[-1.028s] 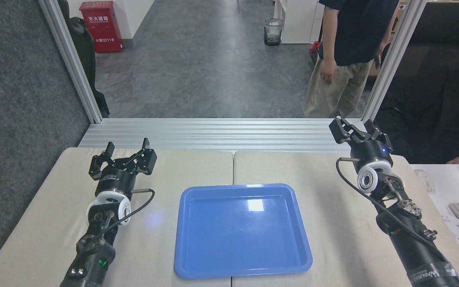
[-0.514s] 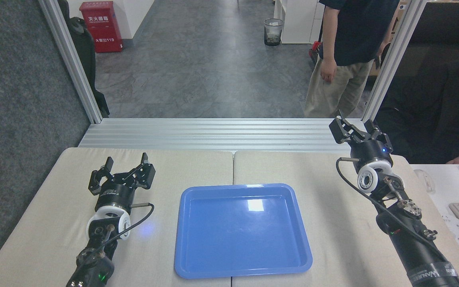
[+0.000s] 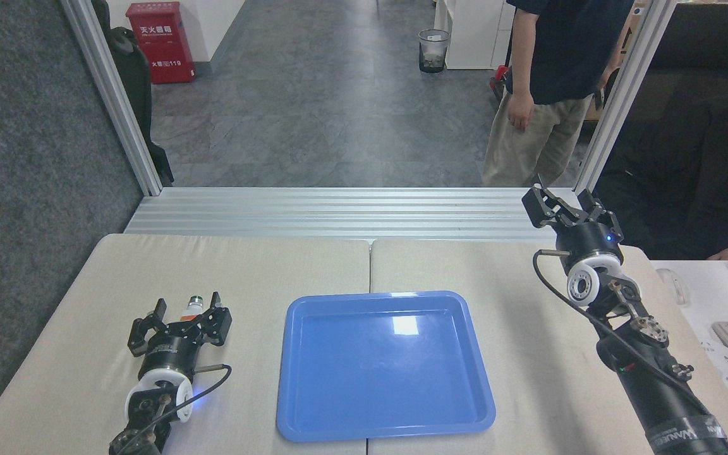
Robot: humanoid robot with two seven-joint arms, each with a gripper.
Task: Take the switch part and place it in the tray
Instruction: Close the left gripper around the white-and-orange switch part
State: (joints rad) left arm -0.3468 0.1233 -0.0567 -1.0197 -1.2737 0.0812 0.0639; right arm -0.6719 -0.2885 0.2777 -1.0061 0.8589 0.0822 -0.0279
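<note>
Switch part [image 3: 194, 307] stands on the table [image 3: 313, 265] between the spread fingers of our left gripper [image 3: 181, 314], left of the empty blue tray [image 3: 384, 364]; we want to centre on its white body and close gently so it doesn't tip. It shows a dark green tip, silver collar and orange middle, while our right gripper [image 3: 563, 203] hangs spread, well apart.

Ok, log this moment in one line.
left gripper: open around switch part | right gripper: open, idle | tray: empty
</note>
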